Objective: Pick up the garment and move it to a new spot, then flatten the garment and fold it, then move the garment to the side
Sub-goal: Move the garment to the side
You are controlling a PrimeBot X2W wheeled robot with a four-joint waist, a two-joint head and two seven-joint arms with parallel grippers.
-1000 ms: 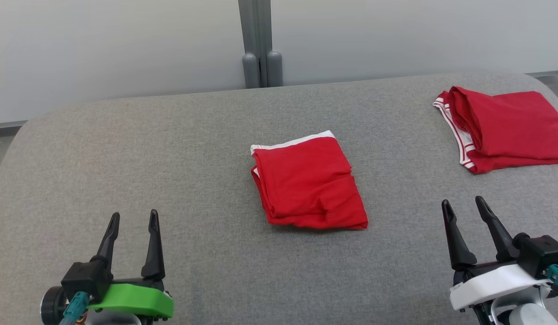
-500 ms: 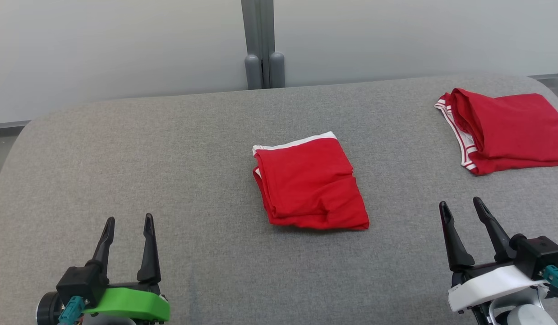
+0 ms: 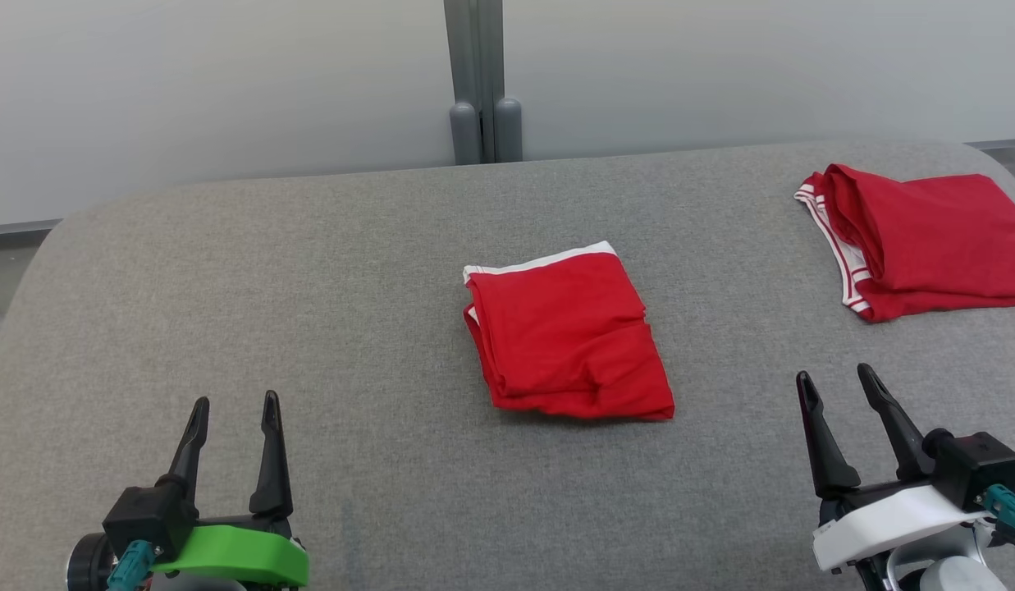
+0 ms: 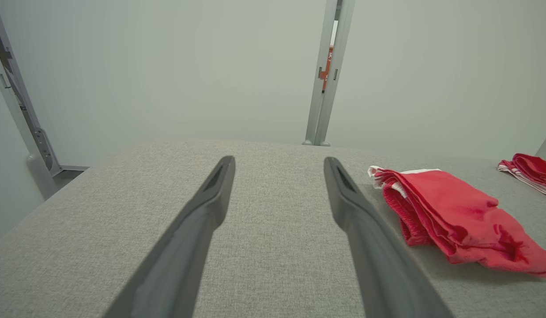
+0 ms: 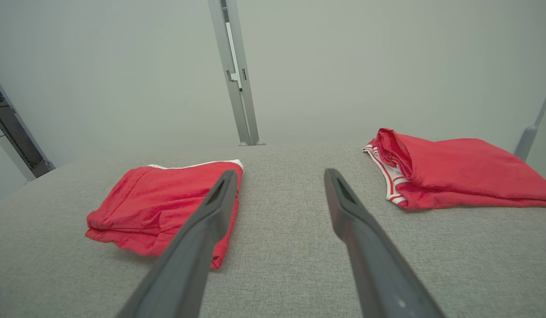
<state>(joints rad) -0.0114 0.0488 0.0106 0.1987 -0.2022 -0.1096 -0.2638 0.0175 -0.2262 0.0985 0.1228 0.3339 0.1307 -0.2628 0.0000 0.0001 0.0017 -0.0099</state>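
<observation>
From the head, a folded red cloth garment with a white edge (image 3: 566, 332) lay flat in the middle of the big grey fabric table (image 3: 310, 271). A second red cloth garment with white stripes (image 3: 925, 242) lay at the far right of the table, well apart from the first one. The left gripper (image 3: 235, 400), on its green base, was at the near left. Its two dark fingers were apart and held nothing. The right gripper (image 3: 834, 374), on its white base, was at the near right, with its fingers apart too and empty. Both were well away from the folded garment. A grey metal post (image 3: 482, 82) stood behind the table, against a pale wall (image 3: 187, 82).

From the left wrist, the two fingers stood wide apart over bare table. The folded garment lay to their right, and the striped one showed small at the far right edge.

From the right wrist, the fingers were spread as well. The folded garment lay on the left, partly behind the left finger. The striped garment lay on the right.
</observation>
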